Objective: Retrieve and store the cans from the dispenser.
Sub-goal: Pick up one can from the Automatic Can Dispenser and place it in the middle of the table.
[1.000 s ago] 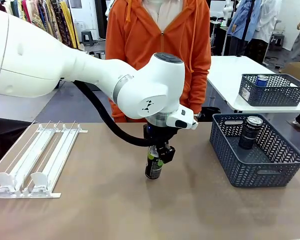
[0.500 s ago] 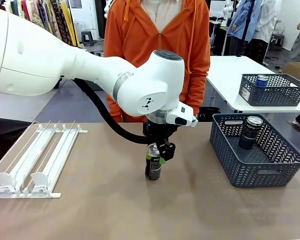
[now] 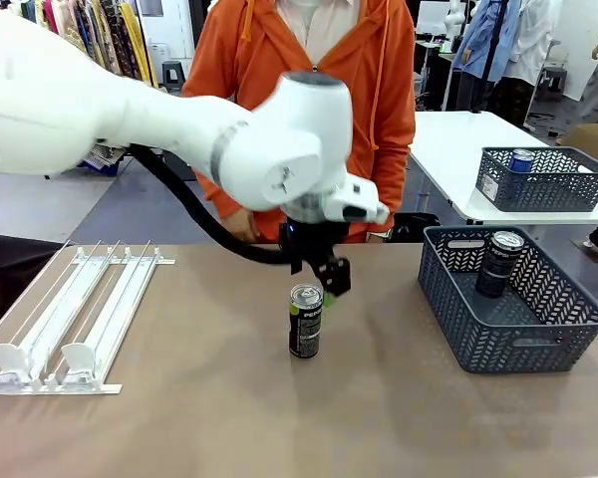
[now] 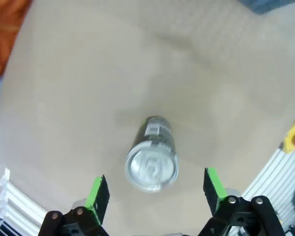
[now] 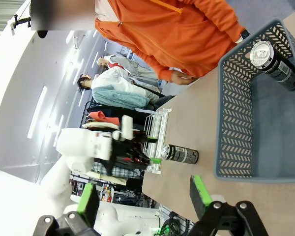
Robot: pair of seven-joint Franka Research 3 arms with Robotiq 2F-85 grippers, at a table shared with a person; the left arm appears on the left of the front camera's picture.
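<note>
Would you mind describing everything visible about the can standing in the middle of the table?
The can is slim and dark with green and white print and a silver top with a pull tab. It stands upright on the brown table, between the dispenser and the grey basket, touching nothing else. The left gripper hangs open just above it.

There are three cans. One dark can stands on the brown table. One dark can stands in the near basket. One blue can sits in the far basket. That makes two dark cans and one blue can.

There are two gray baskets.

There is one white rack on the table, with two little stops at its near end.

There are two tables, one brown and one white.

One person in an orange top stands across the table.
</note>
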